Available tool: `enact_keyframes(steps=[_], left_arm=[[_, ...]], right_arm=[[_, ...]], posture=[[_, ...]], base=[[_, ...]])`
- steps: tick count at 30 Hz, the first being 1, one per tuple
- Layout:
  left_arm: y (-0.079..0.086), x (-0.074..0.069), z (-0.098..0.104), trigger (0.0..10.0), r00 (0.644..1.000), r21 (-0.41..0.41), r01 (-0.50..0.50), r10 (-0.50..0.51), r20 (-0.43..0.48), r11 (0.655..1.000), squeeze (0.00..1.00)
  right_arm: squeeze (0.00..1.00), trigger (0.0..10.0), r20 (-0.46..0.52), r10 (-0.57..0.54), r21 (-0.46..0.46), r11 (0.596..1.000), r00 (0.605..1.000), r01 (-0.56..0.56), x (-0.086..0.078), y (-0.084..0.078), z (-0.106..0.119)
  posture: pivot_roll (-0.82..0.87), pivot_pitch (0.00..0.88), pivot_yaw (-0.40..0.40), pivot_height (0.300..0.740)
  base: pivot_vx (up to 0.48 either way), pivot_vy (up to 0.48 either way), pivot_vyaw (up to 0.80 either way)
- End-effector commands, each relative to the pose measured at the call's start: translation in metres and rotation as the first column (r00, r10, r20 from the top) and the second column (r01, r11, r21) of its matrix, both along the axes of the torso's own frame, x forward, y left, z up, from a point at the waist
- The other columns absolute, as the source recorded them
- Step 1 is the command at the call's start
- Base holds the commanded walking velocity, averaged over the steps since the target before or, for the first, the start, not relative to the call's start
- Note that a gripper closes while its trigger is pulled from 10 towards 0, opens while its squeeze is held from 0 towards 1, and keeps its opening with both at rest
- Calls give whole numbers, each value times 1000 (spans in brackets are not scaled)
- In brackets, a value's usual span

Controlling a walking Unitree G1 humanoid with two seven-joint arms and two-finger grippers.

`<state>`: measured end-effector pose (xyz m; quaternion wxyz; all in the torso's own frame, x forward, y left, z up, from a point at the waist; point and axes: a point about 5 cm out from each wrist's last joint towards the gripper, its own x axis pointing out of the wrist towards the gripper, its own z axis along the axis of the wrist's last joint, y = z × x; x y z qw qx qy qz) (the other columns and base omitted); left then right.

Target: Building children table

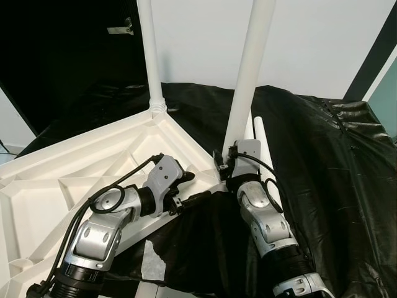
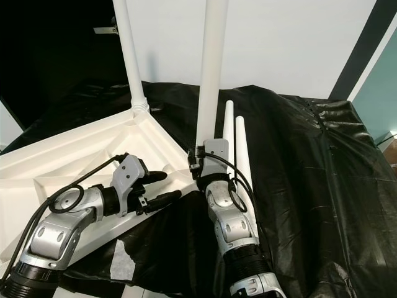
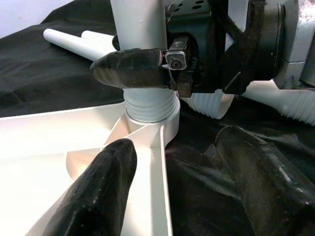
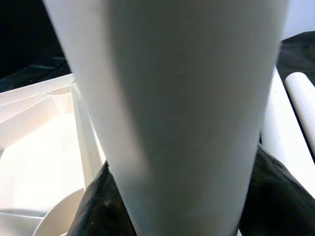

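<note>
The white tabletop [image 1: 74,167] lies upside down on black cloth. One white leg [image 1: 151,62] stands upright in its far corner. A second upright leg [image 1: 247,81] stands with its threaded end [image 3: 150,105] in the near corner socket [image 3: 155,129]. My right gripper [image 1: 231,164] is shut on this leg just above the socket; one black finger [image 3: 129,69] wraps its base. My left gripper [image 2: 164,186] is open and low beside that corner, with one finger [image 3: 98,196] inside the tabletop rim and the other [image 3: 261,182] over the cloth.
Two loose white legs [image 2: 233,143] lie side by side on the black cloth [image 1: 329,174] behind the right arm. A white wall rises behind the table, and a black door lies to the left. Ribs [image 1: 118,164] cross the tabletop's underside.
</note>
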<state>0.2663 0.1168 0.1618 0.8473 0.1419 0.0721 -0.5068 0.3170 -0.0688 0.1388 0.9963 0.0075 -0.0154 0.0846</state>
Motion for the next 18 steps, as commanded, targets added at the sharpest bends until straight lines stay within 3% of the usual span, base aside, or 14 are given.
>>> enact_keyframes(steps=[1, 2, 3, 9, 18], left_arm=[[1, 4, 1, 10000, 998, 7, -62, 61, 21, 998, 0], [1, 4, 1, 10000, 998, 7, -62, 61, 21, 998, 0], [1, 3, 1, 10000, 998, 8, -62, 62, 22, 998, 0], [1, 3, 1, 10000, 998, 8, -62, 62, 21, 998, 0], [1, 1, 0, 10000, 998, 7, -58, 57, 14, 998, 0]], right_arm=[[0, 10000, -33, -19, 17, 1000, 999, 20, -2, -2, -6], [0, 10000, -33, -19, 17, 1000, 999, 20, -2, -2, -6], [1000, 10000, -24, -31, 17, 999, 999, 31, -2, -5, -4], [1000, 10000, 15, 14, 27, 1000, 1000, -14, -3, -11, 2], [1000, 10000, 69, 243, 24, 969, 967, -245, -7, -41, 7]], posture=[[34, 0, -29, 740], [34, 0, -29, 740], [36, 0, -28, 740], [35, 0, -27, 740], [33, 0, -31, 740]], base=[[0, 0, 0], [0, 0, 0], [0, 0, 0], [0, 0, 0], [0, 0, 0]])
